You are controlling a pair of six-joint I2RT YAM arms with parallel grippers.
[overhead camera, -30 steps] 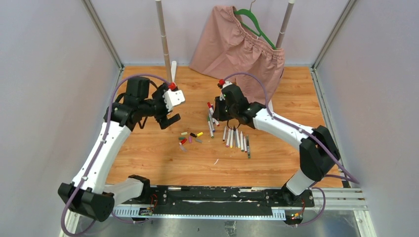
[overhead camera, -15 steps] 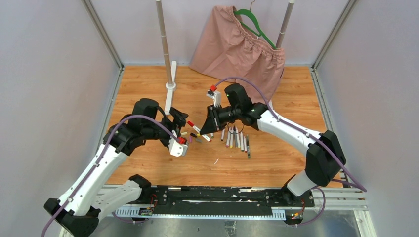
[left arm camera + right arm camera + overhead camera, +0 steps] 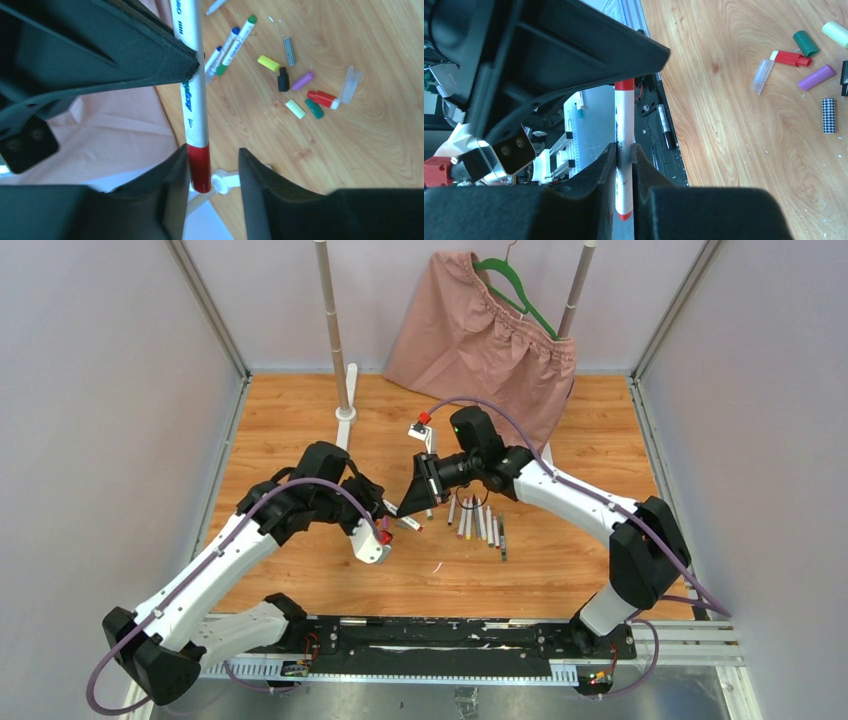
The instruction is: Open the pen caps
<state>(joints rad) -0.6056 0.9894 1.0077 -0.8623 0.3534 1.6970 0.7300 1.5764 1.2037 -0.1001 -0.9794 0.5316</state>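
My right gripper (image 3: 624, 165) is shut on the white barrel of a pen (image 3: 625, 130) and holds it up above the table, its red cap (image 3: 199, 167) pointing at my left gripper (image 3: 212, 170). That gripper's jaws straddle the cap: one finger touches it and a gap remains on the other side. From above, both grippers meet at mid-table (image 3: 400, 512). Several loose pen caps lie on the wood: yellow (image 3: 268, 63), black (image 3: 283, 79), purple (image 3: 303, 80), green (image 3: 314, 108). A row of pens (image 3: 478, 522) lies just right of the grippers.
A pink skirt (image 3: 480, 335) on a green hanger hangs at the back between two posts (image 3: 333, 330). The white post foot (image 3: 345, 415) stands behind the left arm. Side walls and a metal rail (image 3: 430, 635) at the near edge bound the wooden table.
The left arm has swung from the back left to the centre and its jaws have narrowed round the red cap. The right gripper has lifted the pen and turned it toward the left gripper.
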